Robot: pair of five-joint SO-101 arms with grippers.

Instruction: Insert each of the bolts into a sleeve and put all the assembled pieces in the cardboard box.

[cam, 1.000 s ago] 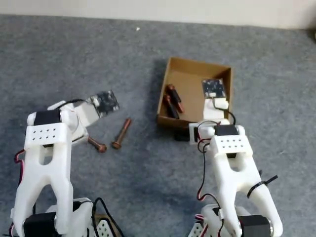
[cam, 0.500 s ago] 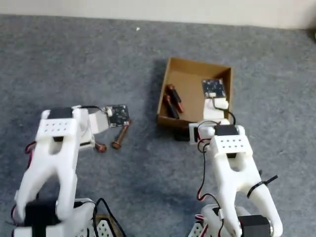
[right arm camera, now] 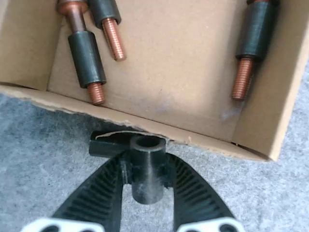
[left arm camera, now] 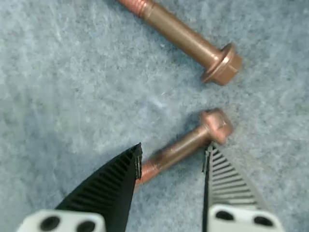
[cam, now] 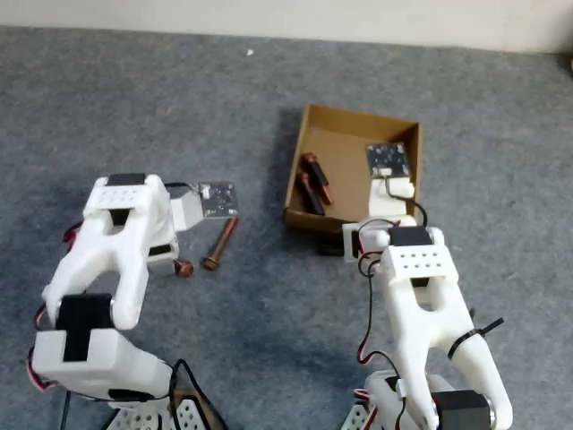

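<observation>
Left pincer [left arm camera: 174, 146] open astride copper hex-head bolt [left arm camera: 215, 125] | right pincer [right arm camera: 145, 164] grasps black cylindrical sleeve [right arm camera: 146, 181] | skewed closing, we roll bolt away.

No readable text, labels or numbers anywhere.

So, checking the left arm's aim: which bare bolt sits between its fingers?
The bolt lying across the left gripper's open gap; the other bolt lies apart, farther out.
</observation>
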